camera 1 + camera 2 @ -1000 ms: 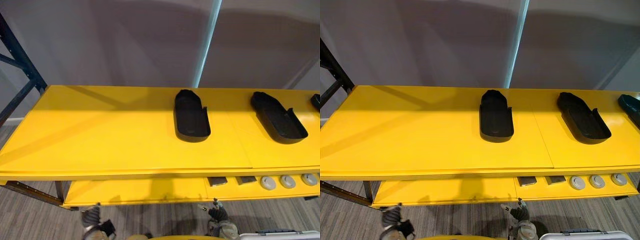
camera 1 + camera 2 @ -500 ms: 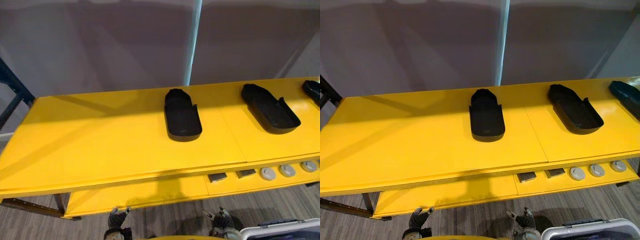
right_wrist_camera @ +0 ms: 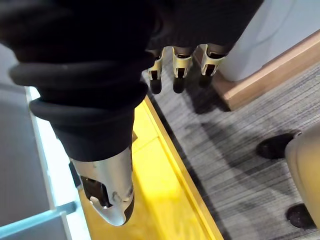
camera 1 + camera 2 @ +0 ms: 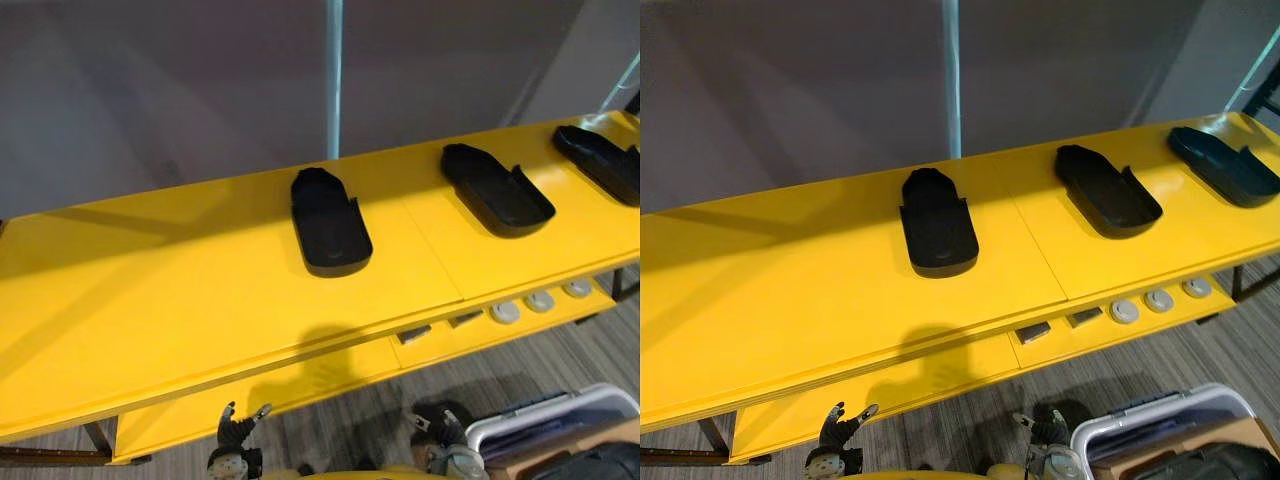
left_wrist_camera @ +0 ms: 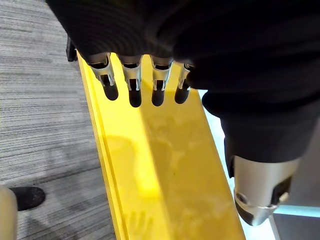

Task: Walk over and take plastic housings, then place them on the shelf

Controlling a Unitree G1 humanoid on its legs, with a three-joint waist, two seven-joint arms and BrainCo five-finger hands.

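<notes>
Plastic housings: four black ones, three lying on the top board of the yellow shelf (image 4: 150, 290) and one in the bin, none in my hands.

Top board: runs across the whole head view against a grey wall (image 4: 180, 90).

Lower board (image 4: 330, 372): also yellow, showing beneath the top board's front edge.

Floor (image 4: 450, 385): grey and striped.

Bin (image 4: 1160, 412): pale, on the floor at my right, just beside my right hand.

Housing 1 (image 4: 328, 222): near the middle of the top board, open side up.

Housing 2 (image 4: 497, 190): to the right of housing 1 and well apart from it, lying at an angle.

Housing 3 (image 4: 600, 162): at the far right end of the board.

Left hand (image 4: 235, 437): low, in front of the lower board. In the wrist view its fingers (image 5: 135, 87) hang straight over the yellow edge. Released, grasping nothing.

Right hand (image 4: 1045, 437): low, over the floor. Its fingers (image 3: 177, 70) are relaxed and its thumb (image 3: 107, 185) stands apart. Also released and empty.

Small parts on the lower board, right portion: three grey round discs (image 4: 540, 301) in a row, with two small dark blocks (image 4: 415, 334) to their left.
</notes>
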